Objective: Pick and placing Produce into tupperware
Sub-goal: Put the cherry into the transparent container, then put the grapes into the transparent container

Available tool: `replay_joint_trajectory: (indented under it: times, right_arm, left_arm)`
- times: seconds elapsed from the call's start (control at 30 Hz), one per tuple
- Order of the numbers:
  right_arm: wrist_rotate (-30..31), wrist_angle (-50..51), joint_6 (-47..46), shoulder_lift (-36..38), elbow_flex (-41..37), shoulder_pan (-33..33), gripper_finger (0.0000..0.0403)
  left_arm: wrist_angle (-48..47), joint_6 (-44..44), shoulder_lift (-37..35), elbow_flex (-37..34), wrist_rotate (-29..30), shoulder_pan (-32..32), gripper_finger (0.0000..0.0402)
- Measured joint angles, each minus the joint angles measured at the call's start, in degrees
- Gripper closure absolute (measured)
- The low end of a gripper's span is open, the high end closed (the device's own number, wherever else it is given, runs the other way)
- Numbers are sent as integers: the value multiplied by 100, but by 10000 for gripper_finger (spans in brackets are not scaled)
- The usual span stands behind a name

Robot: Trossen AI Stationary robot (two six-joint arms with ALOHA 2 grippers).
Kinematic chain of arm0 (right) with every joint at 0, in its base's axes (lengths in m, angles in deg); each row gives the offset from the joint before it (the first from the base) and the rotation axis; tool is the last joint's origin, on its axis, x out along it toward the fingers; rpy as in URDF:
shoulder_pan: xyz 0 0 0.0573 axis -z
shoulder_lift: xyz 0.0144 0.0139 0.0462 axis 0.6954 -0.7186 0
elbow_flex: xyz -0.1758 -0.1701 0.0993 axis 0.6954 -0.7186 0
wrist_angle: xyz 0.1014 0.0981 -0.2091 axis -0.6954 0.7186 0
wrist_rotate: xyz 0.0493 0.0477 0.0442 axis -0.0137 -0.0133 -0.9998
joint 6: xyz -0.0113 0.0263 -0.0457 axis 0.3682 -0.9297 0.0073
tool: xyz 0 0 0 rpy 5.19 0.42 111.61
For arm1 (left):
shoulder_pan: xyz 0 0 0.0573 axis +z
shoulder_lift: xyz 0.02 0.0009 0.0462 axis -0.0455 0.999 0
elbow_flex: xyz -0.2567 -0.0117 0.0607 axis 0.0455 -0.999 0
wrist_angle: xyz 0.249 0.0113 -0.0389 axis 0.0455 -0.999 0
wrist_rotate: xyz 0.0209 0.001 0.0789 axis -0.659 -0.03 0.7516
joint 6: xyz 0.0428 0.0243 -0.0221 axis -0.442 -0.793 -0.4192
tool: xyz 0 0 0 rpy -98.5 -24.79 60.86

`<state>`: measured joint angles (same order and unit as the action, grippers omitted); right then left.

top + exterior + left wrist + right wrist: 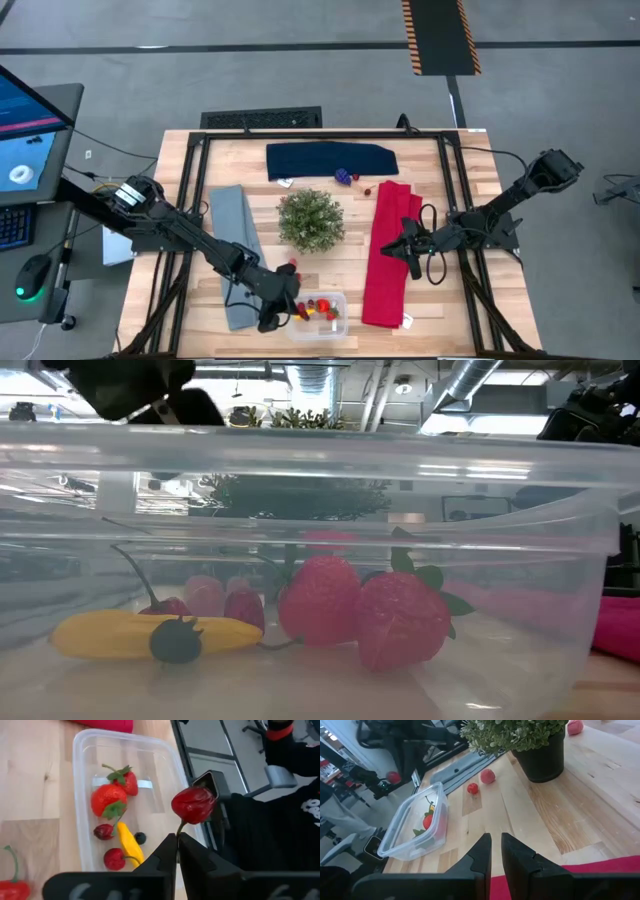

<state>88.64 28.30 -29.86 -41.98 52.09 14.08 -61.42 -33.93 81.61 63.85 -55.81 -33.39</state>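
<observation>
My left gripper (177, 840) is pinched together on the thin stem of a red cherry (193, 805), fruit dangling past the fingertips, hovering at the tupperware (340, 328) rim near the table's 6 o'clock edge. Right gripper (411, 250) waits over the red cloth (385, 285) around 3 o'clock, fingers nearly together, holding nothing. To do this well, I judge I should shift the cherry fully over the open tub, lower, then release so it doesn't bounce off the rim. Cherry stem runs straight out from my fingertips, fruit end away from me. Inside the tub: strawberries (108, 800), a yellow piece (128, 845) with its long axis along the tub's length, a dark berry (140, 838). Two red pieces (487, 776) sit loose near the plant (311, 218).
</observation>
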Motion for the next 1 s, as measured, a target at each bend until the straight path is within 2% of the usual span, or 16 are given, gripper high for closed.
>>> replay_joint_trajectory:
  times: [0.23, 0.4, 0.53, 0.7, 0.8, 1.0]
  right_arm:
    - [1, 1, -27, 0, 0, 0, 337]
    - [1, 3, -38, -2, 0, 0, 337]
    - [1, 3, -40, -2, 0, 0, 337]
    - [1, 5, -14, -2, 0, 0, 337]
    - [1, 5, -14, -2, 0, 0, 337]
    - [1, 5, -1, -2, 0, 0, 337]
  left_arm:
    - [-5, 90, 54, 91, -95, -2, 373]
    - [230, 153, 82, 91, 52, -4, 363]
    - [-136, -32, -88, 82, -58, -88, 366]
    - [-934, -78, -329, 87, 253, -266, 375]
    - [-1782, -132, -509, 87, 398, -402, 379]
    - [-3345, 672, -651, 83, 998, -675, 381]
